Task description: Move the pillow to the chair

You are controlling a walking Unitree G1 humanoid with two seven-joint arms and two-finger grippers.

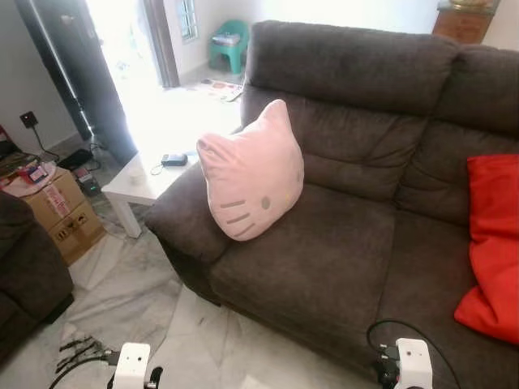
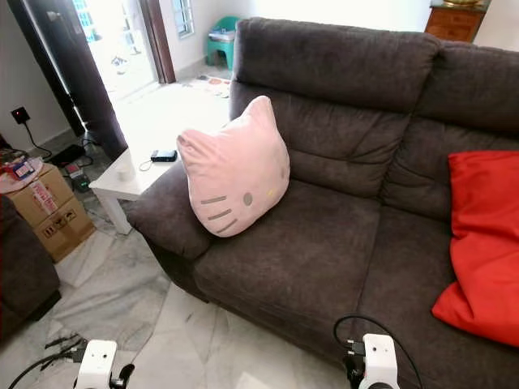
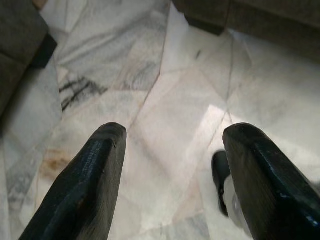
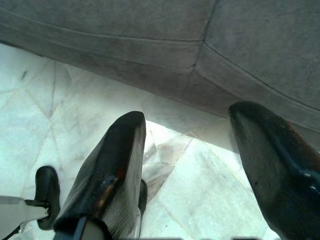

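Note:
A pink cat-face pillow (image 1: 251, 172) leans upright against the left armrest of a dark grey sofa (image 1: 340, 243), resting on the seat cushion. Both arms hang low at the bottom of the eye views, their white wrists just in frame. The left gripper (image 3: 172, 150) is open over the marble floor, nothing between its fingers. The right gripper (image 4: 192, 150) is open too, hanging above the floor at the sofa's front edge. A dark armchair (image 1: 24, 259) edge shows at the far left.
A red cushion (image 1: 491, 243) lies at the sofa's right end. A small white side table (image 1: 142, 182) with a small dark device stands left of the sofa. Cardboard boxes (image 1: 61, 212) sit beyond it. Dark veins run through the marble floor (image 1: 138, 284) near my left side.

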